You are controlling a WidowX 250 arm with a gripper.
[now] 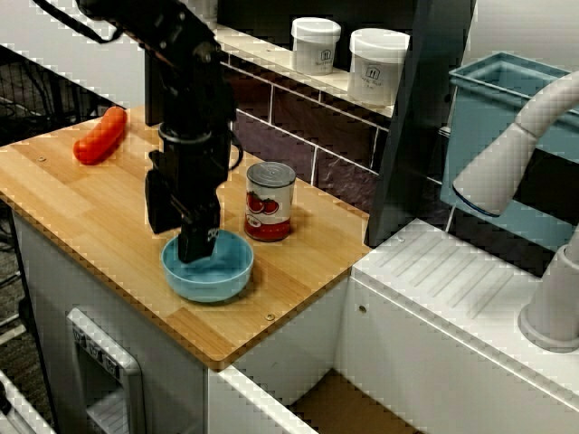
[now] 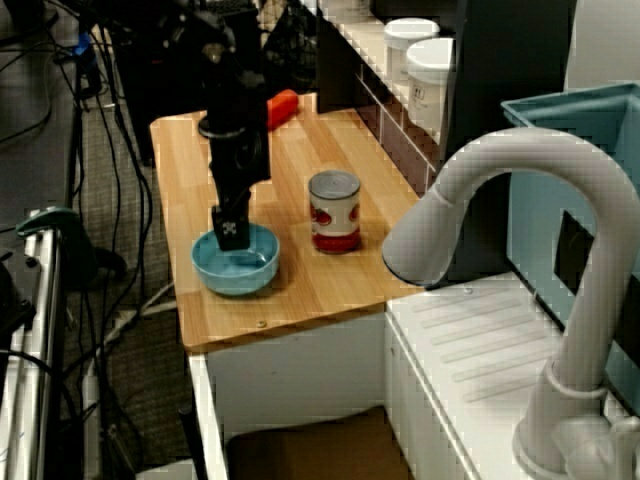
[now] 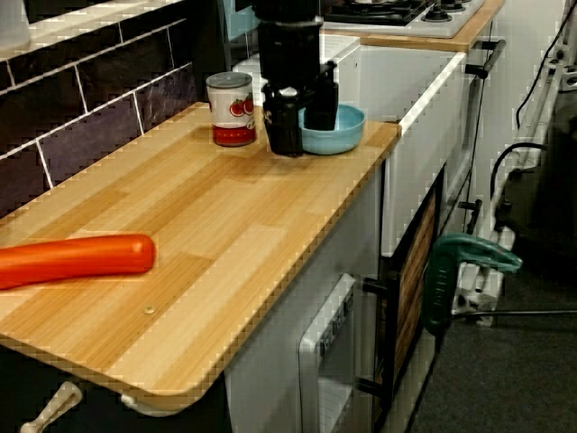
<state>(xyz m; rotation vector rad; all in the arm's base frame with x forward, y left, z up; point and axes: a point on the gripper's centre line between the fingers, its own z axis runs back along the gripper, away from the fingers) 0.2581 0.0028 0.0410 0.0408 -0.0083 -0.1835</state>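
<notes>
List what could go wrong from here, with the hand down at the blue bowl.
The hand straddles the rim of the blue bowl, one finger inside; a one-sided rim grip could let it tilt or slip if lifted.
The tomato can stands close beside the bowl; a sideways move could knock it over.
The bowl sits near the front edge of the wooden counter; a push could slide it off.

Can't see where the fingers [image 3: 285, 126] meet the bowl [image 3: 350, 137]: near rim blocked in the low view, tips buried in the high view. Can't tell whether clamped or loose. Lose the left end of the carrot [image 3: 77, 259] at the frame edge. Can't read jar [image 1: 316, 47] labels, too small.
</notes>
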